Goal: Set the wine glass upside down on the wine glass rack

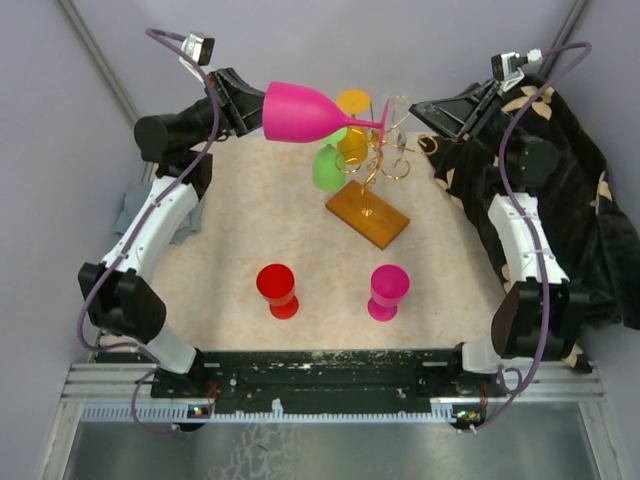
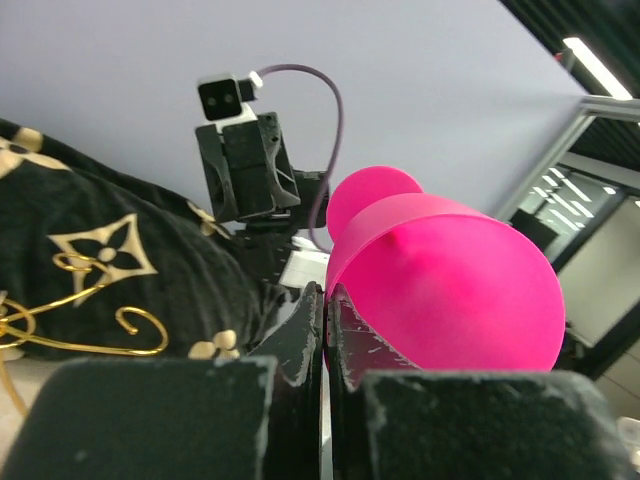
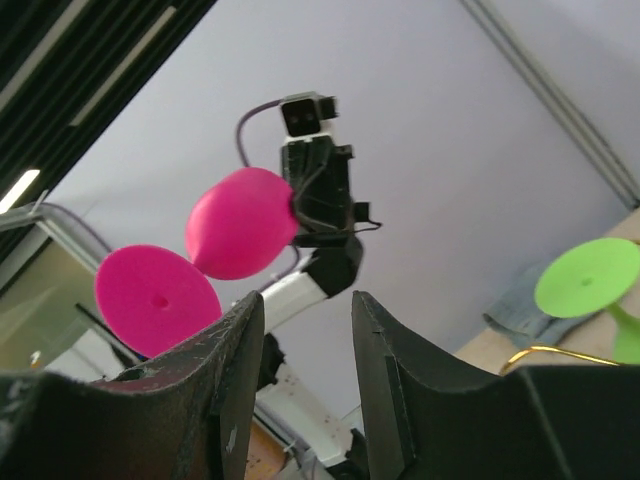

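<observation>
My left gripper (image 1: 255, 108) is shut on the rim of a magenta wine glass (image 1: 300, 112) and holds it on its side in the air, stem pointing right toward the gold wire rack (image 1: 378, 160) on its amber base (image 1: 385, 225). In the left wrist view the fingers (image 2: 305, 330) pinch the wall of the glass (image 2: 450, 280). My right gripper (image 1: 422, 110) is open and empty just right of the rack. In the right wrist view the glass's bowl (image 3: 240, 225) and foot (image 3: 155, 298) show beyond the left finger.
A green glass (image 1: 328, 167) and an orange glass (image 1: 352, 140) hang on the rack. A red glass (image 1: 277, 288) and another magenta glass (image 1: 388, 290) stand on the mat near the front. A black patterned cloth (image 1: 570, 170) covers the right side.
</observation>
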`<state>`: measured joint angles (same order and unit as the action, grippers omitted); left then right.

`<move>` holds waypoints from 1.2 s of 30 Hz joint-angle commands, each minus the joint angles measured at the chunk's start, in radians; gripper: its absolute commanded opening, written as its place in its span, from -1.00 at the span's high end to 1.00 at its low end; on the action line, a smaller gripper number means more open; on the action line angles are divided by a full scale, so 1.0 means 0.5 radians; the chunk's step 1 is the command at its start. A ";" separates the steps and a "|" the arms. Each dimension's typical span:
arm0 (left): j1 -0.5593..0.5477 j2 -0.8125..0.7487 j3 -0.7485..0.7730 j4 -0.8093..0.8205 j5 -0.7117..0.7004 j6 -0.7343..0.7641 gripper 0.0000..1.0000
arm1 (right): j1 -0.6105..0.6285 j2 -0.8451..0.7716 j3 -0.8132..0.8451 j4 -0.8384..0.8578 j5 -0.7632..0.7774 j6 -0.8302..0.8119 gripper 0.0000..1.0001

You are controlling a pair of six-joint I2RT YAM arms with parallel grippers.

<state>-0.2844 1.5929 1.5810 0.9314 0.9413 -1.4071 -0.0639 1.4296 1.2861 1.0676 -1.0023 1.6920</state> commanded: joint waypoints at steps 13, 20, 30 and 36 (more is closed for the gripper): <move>0.004 0.354 0.173 1.250 -0.142 -1.201 1.00 | 0.310 0.369 0.363 1.317 0.219 0.968 0.17; 0.000 0.434 0.152 1.430 -0.269 -1.399 1.00 | 0.491 0.427 0.498 1.319 0.259 0.955 0.17; -0.005 0.488 0.106 1.454 -0.305 -1.441 1.00 | 0.642 0.487 0.601 1.248 0.308 0.920 0.17; -0.005 0.505 0.073 1.421 -0.305 -1.404 1.00 | 0.672 0.474 0.649 1.217 0.324 0.912 0.16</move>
<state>-0.2855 1.8317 1.6241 1.5318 0.8143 -2.0586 0.2535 1.6833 1.5398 1.5028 -0.8734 2.0914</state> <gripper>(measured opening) 0.012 0.417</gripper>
